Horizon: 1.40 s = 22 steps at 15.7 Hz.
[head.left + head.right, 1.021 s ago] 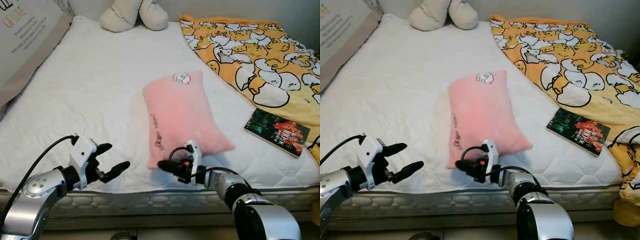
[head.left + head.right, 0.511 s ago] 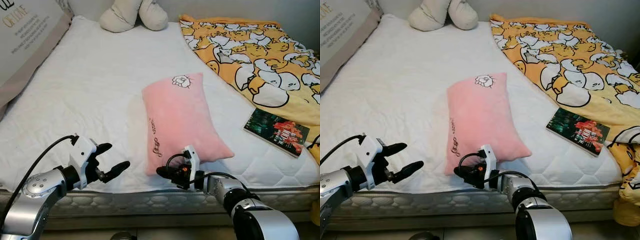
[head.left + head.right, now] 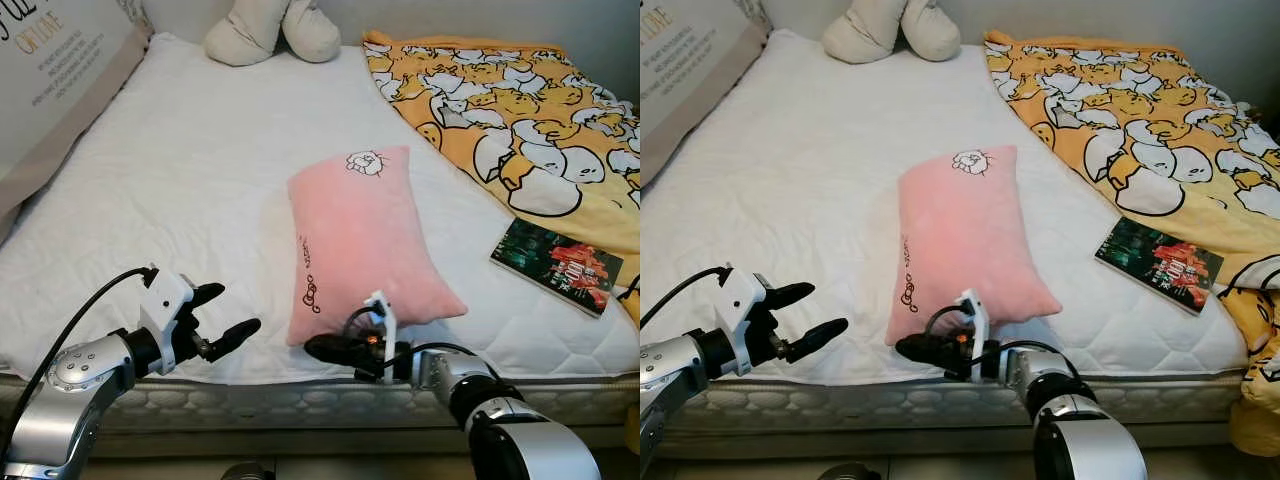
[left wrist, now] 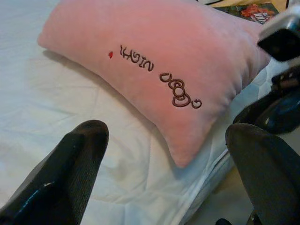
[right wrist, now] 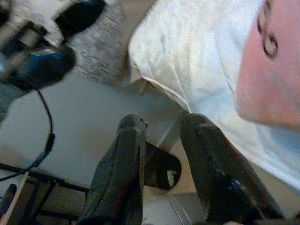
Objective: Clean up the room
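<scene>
A pink pillow [image 3: 365,240] with dark embroidered lettering lies lengthwise on the white mattress [image 3: 180,180], its near corner close to the front edge. My right gripper [image 3: 318,348] hovers just below that corner at the bed's edge, pointing left. Its fingers stand a narrow gap apart with nothing between them, apart from the pillow [image 5: 272,84]. My left gripper [image 3: 238,308] hangs wide open over the mattress's front edge, left of the pillow [image 4: 178,61], and holds nothing.
A yellow blanket [image 3: 520,120] with egg figures covers the bed's right side, and a book [image 3: 555,265] lies beside it. A cream plush [image 3: 270,30] sits at the head. A lettered cushion [image 3: 50,70] leans at the left. The floor is below the front edge [image 3: 300,400].
The right gripper has barely moved from the pillow's near corner at the bed's edge. The pillow has turned slightly and settled. The left arm has stayed put.
</scene>
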{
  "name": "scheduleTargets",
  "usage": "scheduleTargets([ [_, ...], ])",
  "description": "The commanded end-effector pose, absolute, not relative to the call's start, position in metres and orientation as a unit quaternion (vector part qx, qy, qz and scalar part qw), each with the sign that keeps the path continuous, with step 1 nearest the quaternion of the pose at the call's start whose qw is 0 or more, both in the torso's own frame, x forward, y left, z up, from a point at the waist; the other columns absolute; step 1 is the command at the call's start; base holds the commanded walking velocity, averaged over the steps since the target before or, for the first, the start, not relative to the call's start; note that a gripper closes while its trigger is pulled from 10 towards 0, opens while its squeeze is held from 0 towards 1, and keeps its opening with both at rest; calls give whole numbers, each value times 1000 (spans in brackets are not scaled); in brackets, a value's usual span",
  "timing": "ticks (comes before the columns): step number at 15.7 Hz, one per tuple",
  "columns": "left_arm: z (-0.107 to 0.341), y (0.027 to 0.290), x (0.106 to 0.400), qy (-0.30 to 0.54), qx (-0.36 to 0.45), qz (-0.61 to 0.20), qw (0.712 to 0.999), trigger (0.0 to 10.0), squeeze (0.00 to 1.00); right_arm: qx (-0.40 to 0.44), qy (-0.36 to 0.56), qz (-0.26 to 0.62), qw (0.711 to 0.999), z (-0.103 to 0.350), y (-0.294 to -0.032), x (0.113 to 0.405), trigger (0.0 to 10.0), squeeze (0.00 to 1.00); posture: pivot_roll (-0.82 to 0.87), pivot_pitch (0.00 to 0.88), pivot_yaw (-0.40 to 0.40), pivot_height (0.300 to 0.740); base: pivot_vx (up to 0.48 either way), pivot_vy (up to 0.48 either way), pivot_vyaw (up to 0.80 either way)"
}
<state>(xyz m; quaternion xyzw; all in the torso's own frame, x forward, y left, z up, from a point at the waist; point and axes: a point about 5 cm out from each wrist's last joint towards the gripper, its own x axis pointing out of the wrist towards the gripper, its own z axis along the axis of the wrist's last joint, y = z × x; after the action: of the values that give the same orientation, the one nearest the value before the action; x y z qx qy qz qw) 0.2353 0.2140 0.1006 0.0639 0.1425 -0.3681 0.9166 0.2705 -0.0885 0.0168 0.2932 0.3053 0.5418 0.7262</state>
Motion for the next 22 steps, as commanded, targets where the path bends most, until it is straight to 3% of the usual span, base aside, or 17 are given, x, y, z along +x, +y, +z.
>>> scheduleTargets([
  [1,101,214,238,143,55,-367,917,10000,0,303,272,546,732,25,-94,276,10000,1000,121,0,18,740,0,0,0],
  [3,98,215,249,149,18,-321,935,10000,0,313,176,533,766,48,-108,292,10000,1000,96,0,26,740,0,0,0],
  [4,98,217,260,132,37,-274,952,10000,0,276,113,498,815,63,-117,304,10000,1000,85,0,27,740,0,0,0],
  [6,100,217,271,110,53,-230,966,10000,0,257,58,458,849,79,-126,315,10000,1000,77,0,28,740,0,0,0],
  [8,111,195,300,58,-21,-171,983,10000,0,240,-32,321,916,120,-158,343,10000,1000,59,0,19,740,0,0,0],
  [9,115,185,309,50,-43,-178,982,10000,282,243,-37,306,920,126,-163,349,10000,1000,55,0,7,740,0,0,0],
  [10,124,164,333,43,-107,-185,976,10000,1000,221,-14,252,942,130,-175,363,10000,1000,55,0,-6,740,0,0,0],
  [13,123,134,356,79,-205,-203,954,10000,1000,208,43,138,967,130,-195,377,10000,1000,14,0,-4,740,0,0,0],
  [15,118,127,361,91,-228,-194,950,10000,1000,208,69,111,969,128,-200,379,10000,1000,-5,0,0,740,0,0,0],
  [17,112,148,368,80,-223,-126,963,10000,1000,224,64,97,968,131,-208,381,10000,1000,-41,81,-2,740,0,0,0],
  [18,112,148,368,80,-223,-126,963,10000,1000,224,64,97,968,131,-208,381,10000,1000,-41,81,-2,740,0,0,0],
  [20,109,163,371,70,-270,-109,954,10000,1000,264,56,75,960,136,-220,381,10000,1000,-41,152,-11,740,0,0,0],
  [22,105,169,370,68,-317,-106,940,10000,1000,268,68,78,958,132,-220,380,10000,1000,-46,164,-2,740,0,0,0],
])
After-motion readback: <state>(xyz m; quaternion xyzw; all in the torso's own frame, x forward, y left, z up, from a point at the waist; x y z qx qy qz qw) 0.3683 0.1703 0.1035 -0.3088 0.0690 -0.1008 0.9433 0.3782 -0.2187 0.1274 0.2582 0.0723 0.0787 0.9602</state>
